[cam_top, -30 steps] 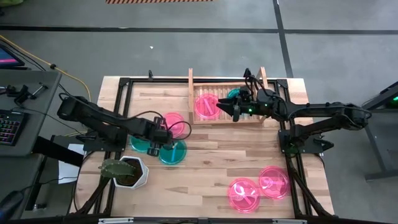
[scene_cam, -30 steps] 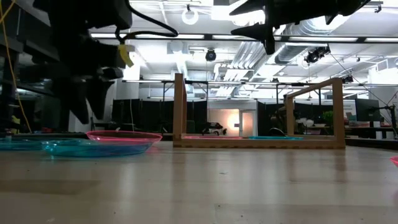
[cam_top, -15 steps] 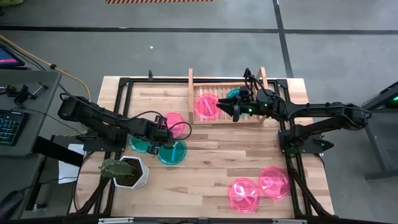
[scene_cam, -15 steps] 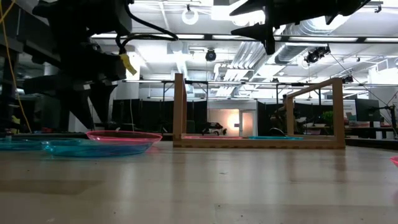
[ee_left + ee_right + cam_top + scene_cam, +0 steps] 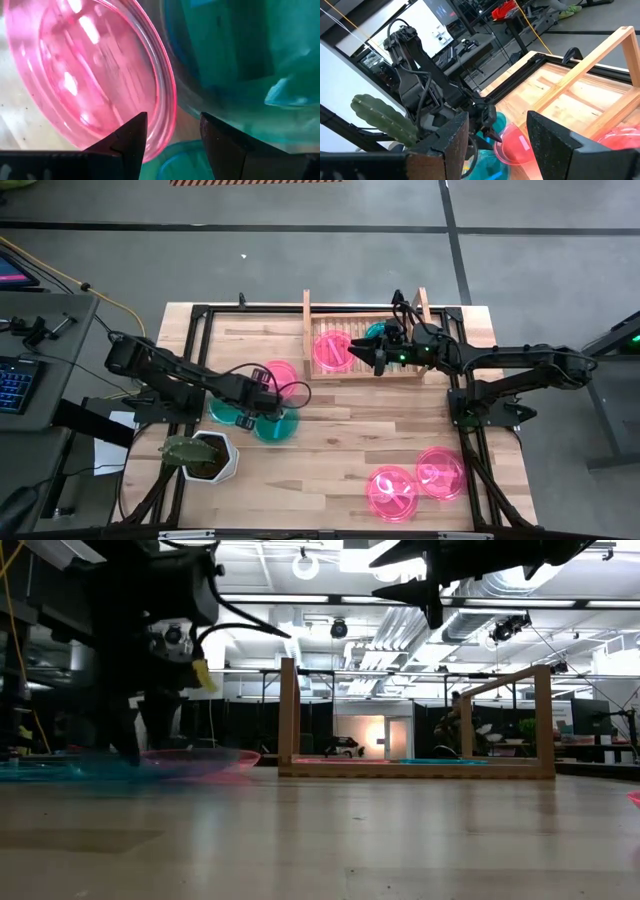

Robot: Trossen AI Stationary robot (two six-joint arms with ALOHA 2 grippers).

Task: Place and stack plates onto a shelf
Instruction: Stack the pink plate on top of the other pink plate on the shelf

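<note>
Down by the light wooden slatted shelf (image 5: 365, 345), which already holds one pink plate (image 5: 331, 350) and a teal one (image 5: 377, 331) lying side by side on its base, the left gripper (image 5: 268, 399) sits low over a cluster of translucent ridged plastic plates near the shelf's front-left corner. Its fingers stand moderately apart with nothing between them, straddling the rim of the nearest pink plate (image 5: 95, 75) where it meets a teal plate (image 5: 240, 60). A clean pick probably needs one finger slid under that pink rim alone, so the teal neighbours are not dragged along. Over the shelf's right half, the right gripper (image 5: 358, 350) hovers open and empty. Two more pink plates (image 5: 415, 482) lie well in front of the shelf.
</note>
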